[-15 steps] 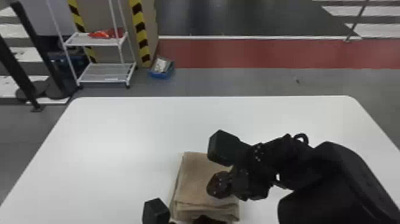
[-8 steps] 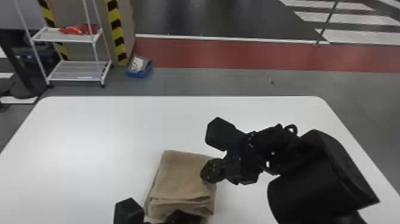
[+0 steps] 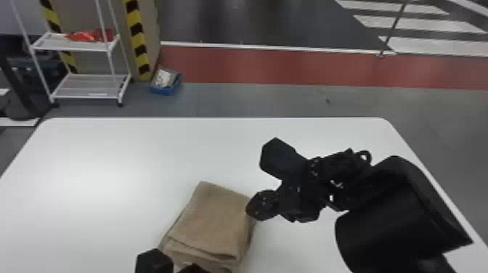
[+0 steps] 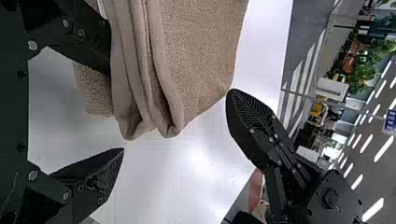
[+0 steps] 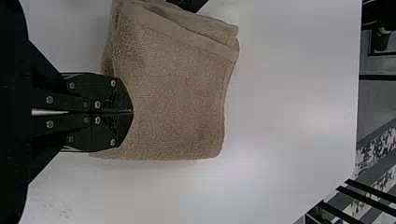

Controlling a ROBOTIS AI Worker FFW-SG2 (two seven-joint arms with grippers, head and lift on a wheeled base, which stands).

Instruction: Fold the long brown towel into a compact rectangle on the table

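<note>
The brown towel [image 3: 214, 221] lies on the white table as a layered, roughly square stack. At the stack's right edge is my right gripper [image 3: 250, 211]; my left gripper [image 3: 175, 268] is at its near end. In the left wrist view the left gripper [image 4: 116, 112] stands open, one finger overlapping the towel [image 4: 201, 51] near its folded edges and the other over bare table. Seen from the right wrist, the right gripper [image 5: 133, 112] has its fingers pressed together over one side of the towel [image 5: 177, 98], with no cloth visibly pinched between them.
The white table [image 3: 120, 163] extends around the towel, its far edge running across the head view. Beyond it, on the floor, stand a white shelf rack [image 3: 87, 87] and a blue box [image 3: 165, 89]. The right forearm [image 3: 392, 218] spans the table's right part.
The head view has turned rightward, shifting table and towel left in it. Relative to the towel, my right gripper has moved from over its middle to its right edge. The left gripper has opened.
</note>
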